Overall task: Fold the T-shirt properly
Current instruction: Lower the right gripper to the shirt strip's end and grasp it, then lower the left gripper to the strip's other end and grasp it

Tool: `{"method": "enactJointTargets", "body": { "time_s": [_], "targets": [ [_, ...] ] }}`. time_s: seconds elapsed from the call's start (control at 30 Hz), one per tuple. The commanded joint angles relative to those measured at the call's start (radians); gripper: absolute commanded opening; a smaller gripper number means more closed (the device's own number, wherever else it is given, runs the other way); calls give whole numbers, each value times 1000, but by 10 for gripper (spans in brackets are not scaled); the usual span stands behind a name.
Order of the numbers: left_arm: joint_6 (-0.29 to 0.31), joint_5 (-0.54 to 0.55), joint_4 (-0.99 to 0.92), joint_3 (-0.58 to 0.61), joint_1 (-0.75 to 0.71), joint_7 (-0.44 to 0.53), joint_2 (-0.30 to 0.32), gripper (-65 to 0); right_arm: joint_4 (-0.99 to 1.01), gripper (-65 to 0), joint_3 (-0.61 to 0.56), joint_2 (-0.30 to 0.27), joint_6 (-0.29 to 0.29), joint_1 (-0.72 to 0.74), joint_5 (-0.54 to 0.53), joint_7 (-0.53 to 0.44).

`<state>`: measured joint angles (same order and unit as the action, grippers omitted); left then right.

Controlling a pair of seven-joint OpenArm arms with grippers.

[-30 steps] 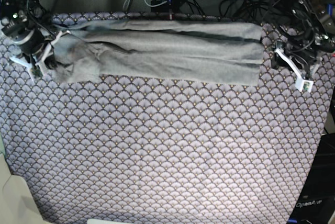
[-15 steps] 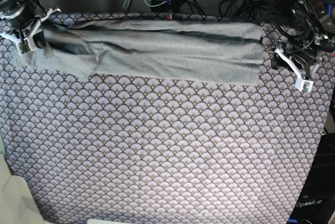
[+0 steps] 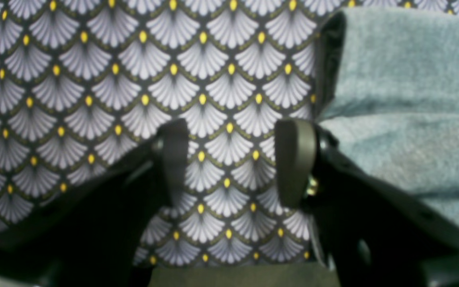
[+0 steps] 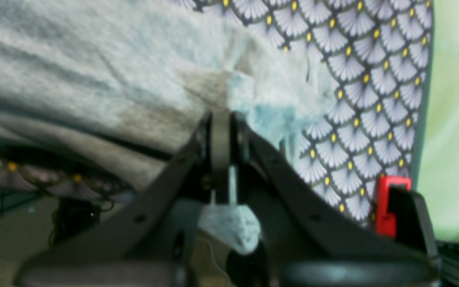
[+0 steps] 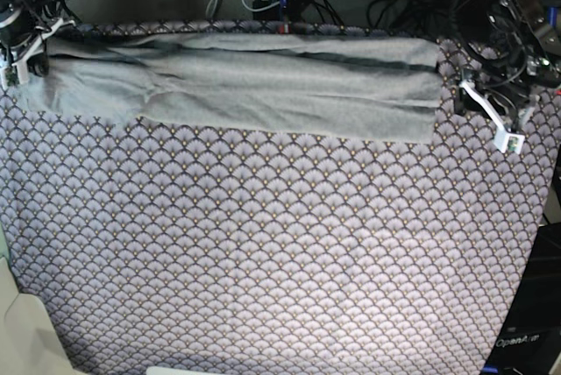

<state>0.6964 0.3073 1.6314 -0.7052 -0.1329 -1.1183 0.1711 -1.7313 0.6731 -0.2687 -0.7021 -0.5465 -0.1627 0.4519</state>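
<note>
I note the right gripper pinching the T-shirt end at the worktop's far corner, while the left gripper hovers with fingers apart, empty.

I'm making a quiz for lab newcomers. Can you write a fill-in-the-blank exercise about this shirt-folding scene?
1. The right gripper is shut on the ____.
2. The left gripper has its jaws ____ beside the T-shirt.
3. Between the left gripper's jaws only the patterned ____ shows.
4. The T-shirt lies along the table cloth's ____ edge in the base view.

Missing words: T-shirt; open; table cloth; far
</note>
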Motion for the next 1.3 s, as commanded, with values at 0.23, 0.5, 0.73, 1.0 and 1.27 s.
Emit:
{"method": "enactJointTargets", "body": {
  "time_s": [0.23,0.5,0.73,1.0,1.27],
  "targets": [
    [2,11,14,-4,8,16,15,-308,55,-650,7,-14,4,-4,-7,-18],
    [2,11,14,-4,8,16,15,-308,110,-649,7,-17,4,15,-5,-12],
    [2,14,14,-4,-6,14,15,-307,110,-544,14,-16,4,19,-5,-9],
    [2,17,16,-4,-14,14,15,-277,103,-529,44,-17,4,24,-5,-8],
    [2,20,16,0,-24,22,12,-132,104,-529,127,-17,4,65,-2,-8]
  ]
}}
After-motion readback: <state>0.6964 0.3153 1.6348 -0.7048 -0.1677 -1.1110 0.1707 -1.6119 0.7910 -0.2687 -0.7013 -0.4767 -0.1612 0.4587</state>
